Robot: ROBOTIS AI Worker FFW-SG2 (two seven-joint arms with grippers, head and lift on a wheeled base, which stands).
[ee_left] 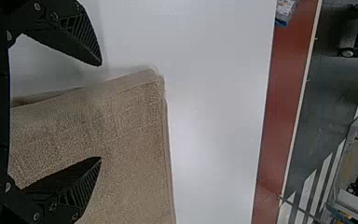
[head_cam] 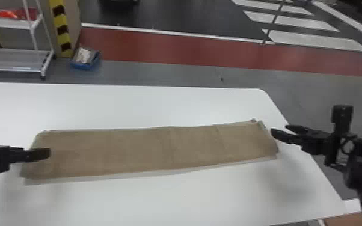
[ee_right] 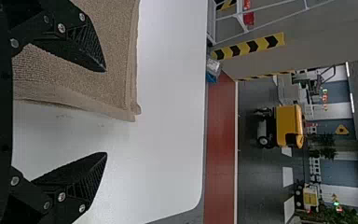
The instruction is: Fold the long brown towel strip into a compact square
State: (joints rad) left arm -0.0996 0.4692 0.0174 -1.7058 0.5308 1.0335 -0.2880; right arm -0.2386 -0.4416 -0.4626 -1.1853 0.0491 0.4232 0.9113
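The brown towel strip (head_cam: 147,150) lies flat and long across the table, its two ends near the two grippers. At its left end my left gripper (head_cam: 45,152) hovers over the cloth. In the left wrist view that gripper (ee_left: 100,112) is open, one finger over the towel (ee_left: 130,140) and the other beyond its short edge. My right gripper (head_cam: 279,131) is at the strip's right end. The right wrist view shows this gripper (ee_right: 106,112) open too, with one finger above the towel (ee_right: 107,46) and one above bare tabletop.
The white table (head_cam: 159,105) extends behind and in front of the strip, its right edge running under my right arm. On the floor beyond stand a white cart (head_cam: 15,60) and a blue box (head_cam: 85,58), back left.
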